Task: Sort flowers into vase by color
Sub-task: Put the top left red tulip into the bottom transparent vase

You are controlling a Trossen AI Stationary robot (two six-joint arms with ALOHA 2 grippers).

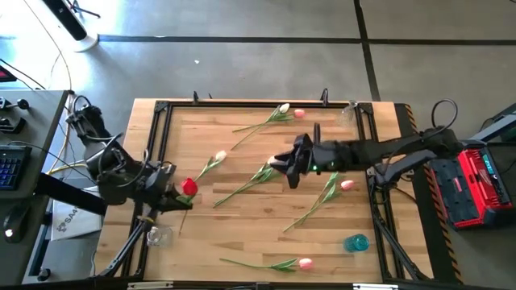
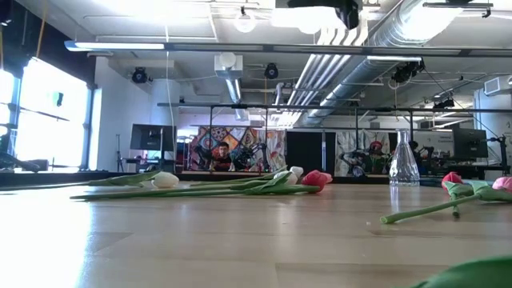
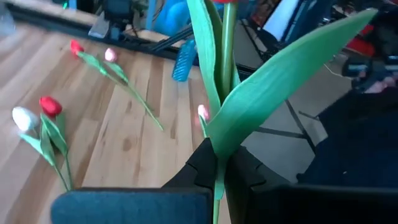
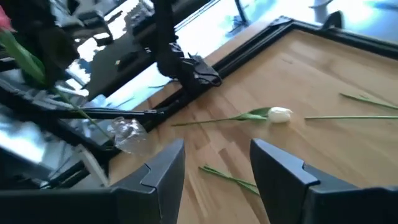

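My left gripper (image 1: 171, 196) is at the table's left edge, shut on a red tulip (image 1: 189, 187) whose leaves (image 3: 273, 81) fill the left wrist view. My right gripper (image 1: 287, 167) hovers open over the table's middle, above a flower with long leaves (image 1: 260, 172). Other tulips lie flat on the wood: a white one (image 1: 220, 156) (image 4: 280, 114), a white one (image 1: 284, 108) beside a pink one (image 1: 299, 113) at the far edge, a pink one (image 1: 347, 184) and a pink one (image 1: 305, 263) near the front. A clear vase (image 1: 159, 235) (image 4: 127, 134) stands at the near left corner. My left gripper pinches the red tulip's green stem (image 3: 219, 177) between its two fingers, just below where the leaves spread. The flower is lifted clear of the table, and its leaves and red head (image 3: 224, 2) reach out beyond the fingertips.
A blue vase (image 1: 356, 242) stands at the near right corner and another clear vase (image 1: 348, 109) (image 2: 404, 164) at the far right corner. A black frame (image 1: 242, 105) rims the wooden table. Bare wood lies between the scattered flowers near the front left.
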